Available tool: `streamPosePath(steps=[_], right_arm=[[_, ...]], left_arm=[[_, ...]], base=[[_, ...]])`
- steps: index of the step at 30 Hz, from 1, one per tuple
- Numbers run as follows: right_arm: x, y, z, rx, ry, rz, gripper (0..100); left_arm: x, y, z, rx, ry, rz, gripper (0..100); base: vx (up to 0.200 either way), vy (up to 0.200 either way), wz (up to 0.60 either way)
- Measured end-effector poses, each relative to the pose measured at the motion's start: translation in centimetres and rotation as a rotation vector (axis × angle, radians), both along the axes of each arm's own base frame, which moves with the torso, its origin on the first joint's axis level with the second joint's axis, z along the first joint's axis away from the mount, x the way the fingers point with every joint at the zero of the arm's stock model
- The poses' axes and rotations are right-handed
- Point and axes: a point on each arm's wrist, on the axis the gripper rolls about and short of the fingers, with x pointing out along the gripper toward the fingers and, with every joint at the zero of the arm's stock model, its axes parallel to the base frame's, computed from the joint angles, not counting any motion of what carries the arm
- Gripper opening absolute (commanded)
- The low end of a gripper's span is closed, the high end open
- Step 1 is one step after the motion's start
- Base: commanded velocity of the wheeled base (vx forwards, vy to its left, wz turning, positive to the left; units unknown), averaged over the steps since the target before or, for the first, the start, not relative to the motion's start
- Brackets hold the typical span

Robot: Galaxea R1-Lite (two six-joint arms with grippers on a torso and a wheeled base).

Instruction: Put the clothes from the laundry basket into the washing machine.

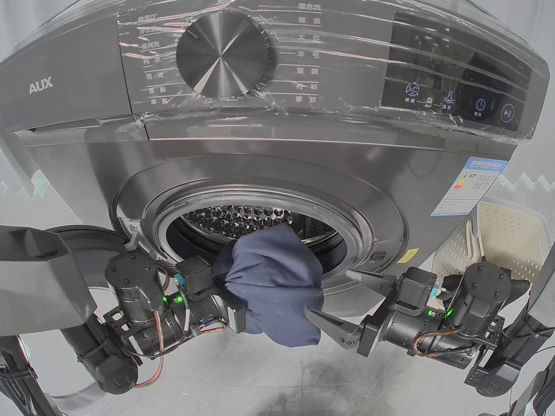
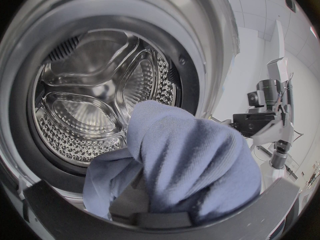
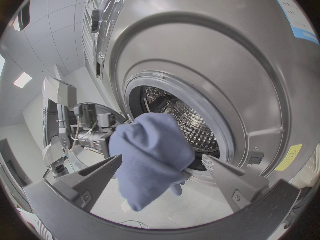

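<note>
My left claw holds the navy garment. The cloth is bunched over it and hides the fingers, so the grip shows only in how the fabric hangs from it. The garment sits right in front of the round opening of the washing machine. Its upper part covers the lower middle of the opening, and the rest droops below the rim towards the floor. I cannot tell whether any of it has passed the rim. In my left wrist view the garment lies before the steel drum, whose dimpled wall is bare.

My right claw is spread wide and holds nothing, with its fingers pointing at the opening. It is just beside the hanging cloth on my right (touching or not, I cannot say). From that wrist the garment shows between and beyond the two fingers.

The door stands open on my left, behind my left arm. The laundry basket, cream and perforated, stands on my right, beside the machine's lower corner and behind my right arm. What lies in it is hidden from me.
</note>
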Motion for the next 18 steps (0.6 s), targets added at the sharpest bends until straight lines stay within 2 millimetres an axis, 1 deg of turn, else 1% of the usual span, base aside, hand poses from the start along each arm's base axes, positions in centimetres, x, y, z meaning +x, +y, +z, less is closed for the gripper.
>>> streamPosePath(steps=[8,18], right_arm=[[-0.9,0.1,-0.2,-0.01,0.01,0.027,100],[-1.3,0.3,-0.1,-0.009,0.008,0.044,100]], left_arm=[[3.9,-1.6,-1.3,-0.038,-0.006,0.041,0],[10.0,-3.3,-0.5,-0.161,-0.121,0.153,0]], base=[[0.0,0.0,0.0],[0.0,0.0,0.0]])
